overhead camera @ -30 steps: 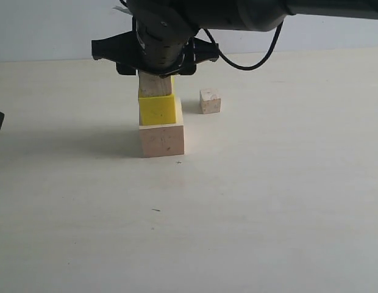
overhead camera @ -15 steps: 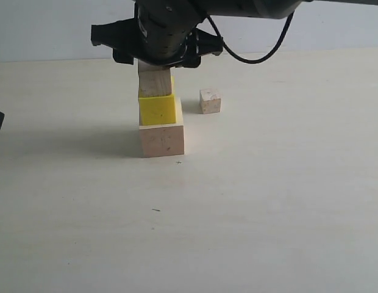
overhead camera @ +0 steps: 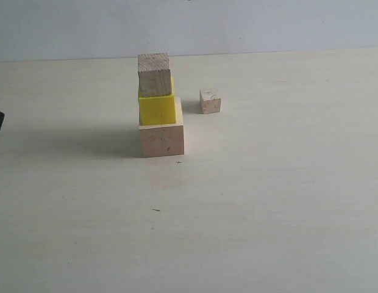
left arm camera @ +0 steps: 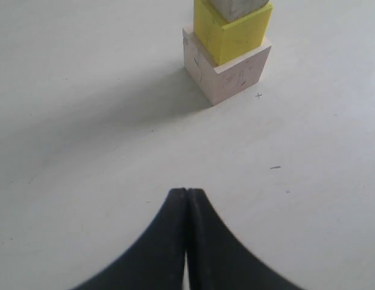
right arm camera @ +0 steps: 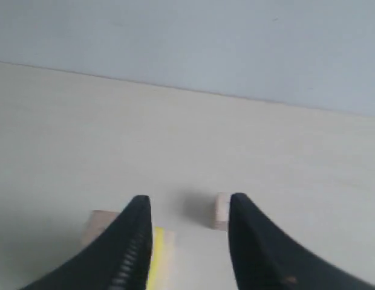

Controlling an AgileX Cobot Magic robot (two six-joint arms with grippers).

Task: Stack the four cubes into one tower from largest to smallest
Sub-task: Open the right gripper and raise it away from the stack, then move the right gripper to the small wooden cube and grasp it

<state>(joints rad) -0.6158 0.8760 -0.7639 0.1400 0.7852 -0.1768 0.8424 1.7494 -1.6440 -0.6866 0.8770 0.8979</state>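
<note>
This looks like a robotics lab or test bench: a broad, pale, matte table [overhead camera: 286, 220] meets a plain blue-grey wall [overhead camera: 268, 24] under flat, even light. What stands on it is test material, a tower [overhead camera: 161, 139] of 3 graded cubes and a small wood cube [overhead camera: 210, 101] near it. Black fingers of the left gripper [left arm camera: 187, 192] and right gripper [right arm camera: 190, 197] frame the wrist views

Pale table [overhead camera: 268, 213] with large wood cube [overhead camera: 161, 140] and small wood cube [overhead camera: 210, 101] nearby
</note>
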